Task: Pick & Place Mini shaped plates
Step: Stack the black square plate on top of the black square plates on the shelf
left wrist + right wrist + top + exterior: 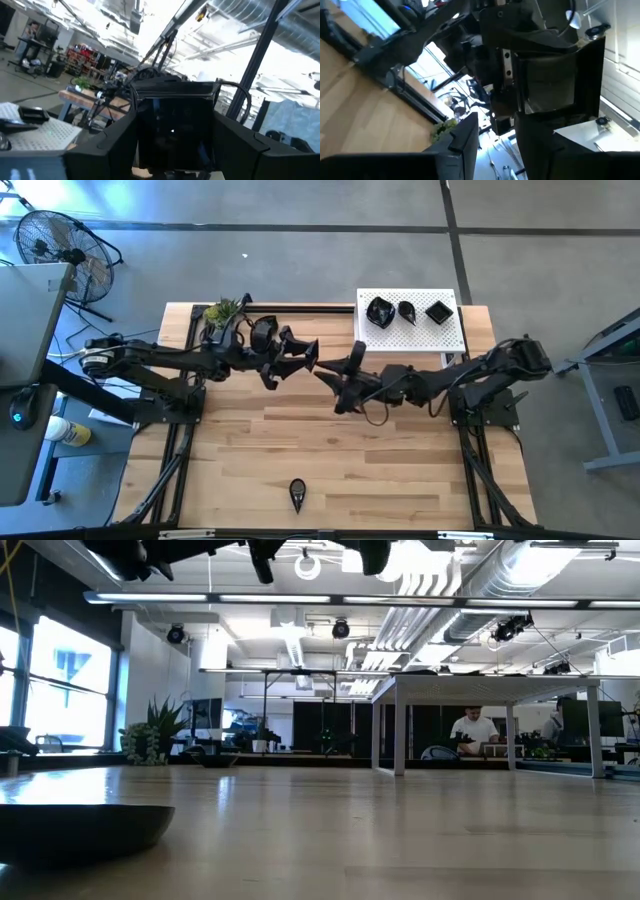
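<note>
Meeting above the middle of the wooden table (400,470), the left gripper (308,358) and right gripper (335,375) face each other tip to tip. Between the left gripper's spread fingers (115,135) sits a square black mini plate (172,127), seen edge-on. The right gripper's fingers (465,135) reach toward that same plate (552,85); whether they grip it cannot be told. Three more mini plates (408,311) rest on the white perforated platform (420,335), well beyond the right gripper. One teardrop plate (297,494) lies alone near the table's front edge. A small green plant (222,311) stands behind the left arm.
</note>
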Tool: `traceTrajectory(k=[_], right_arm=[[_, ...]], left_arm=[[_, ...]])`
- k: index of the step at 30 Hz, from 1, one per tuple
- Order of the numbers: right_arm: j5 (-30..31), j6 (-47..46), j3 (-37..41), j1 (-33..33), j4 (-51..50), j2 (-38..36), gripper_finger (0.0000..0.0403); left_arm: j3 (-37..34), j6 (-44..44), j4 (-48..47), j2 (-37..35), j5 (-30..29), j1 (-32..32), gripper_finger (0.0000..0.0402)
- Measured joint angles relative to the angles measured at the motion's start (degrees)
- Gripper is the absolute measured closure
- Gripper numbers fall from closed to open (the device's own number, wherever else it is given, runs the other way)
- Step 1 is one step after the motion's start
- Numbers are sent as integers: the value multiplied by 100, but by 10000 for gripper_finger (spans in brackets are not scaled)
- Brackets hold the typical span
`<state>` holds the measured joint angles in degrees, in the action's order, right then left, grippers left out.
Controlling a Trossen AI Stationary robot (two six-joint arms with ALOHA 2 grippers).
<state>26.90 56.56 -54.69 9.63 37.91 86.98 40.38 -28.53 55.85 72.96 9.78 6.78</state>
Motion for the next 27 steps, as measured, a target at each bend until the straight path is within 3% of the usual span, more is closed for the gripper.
traceTrajectory(k=[13, 21, 27], right_arm=[[305, 200, -84, 133, 353, 51, 310], [-131, 49, -75, -31, 348, 51, 317], [-587, -71, -75, -191, 348, 51, 349]], left_arm=[[4, 95, -53, 6, -16, -1, 180], [4, 107, -31, 6, -33, -1, 180], [4, 111, -32, 6, -35, -1, 180]])
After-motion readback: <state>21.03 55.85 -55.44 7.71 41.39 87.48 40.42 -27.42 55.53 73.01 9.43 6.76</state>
